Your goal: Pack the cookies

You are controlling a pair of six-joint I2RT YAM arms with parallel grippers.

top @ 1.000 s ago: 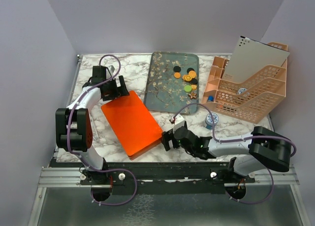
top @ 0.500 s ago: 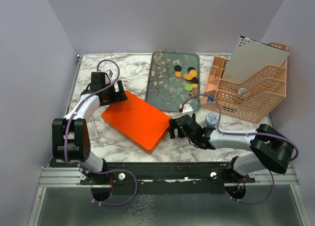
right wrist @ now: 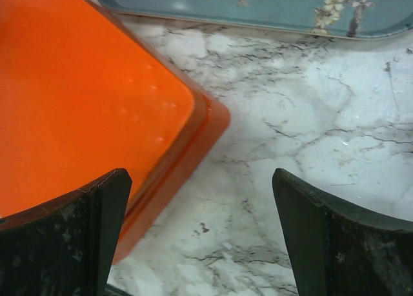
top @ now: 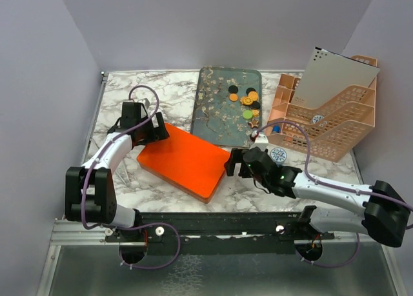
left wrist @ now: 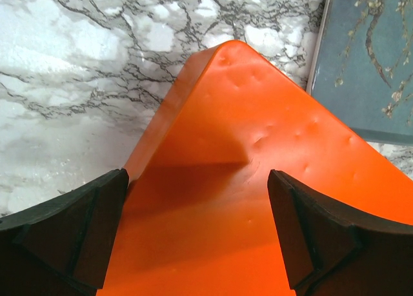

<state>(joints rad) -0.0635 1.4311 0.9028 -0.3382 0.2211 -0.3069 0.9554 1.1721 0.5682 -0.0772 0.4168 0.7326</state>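
Roughly nine cookies (top: 245,101), one tray (top: 210,109), one orange box (top: 184,160).

There were one orange rectangular slab (top: 184,160), one blue floral tray (top: 213,115), one pink plastic rack (top: 335,128) and roughly nine small flat cookies (top: 233,97).

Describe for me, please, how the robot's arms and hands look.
The left arm and right arm share white links, black joint housings and a looping purple cable each. The left hand and right hand are matte black with two blunt, wedge-shaped fingers.
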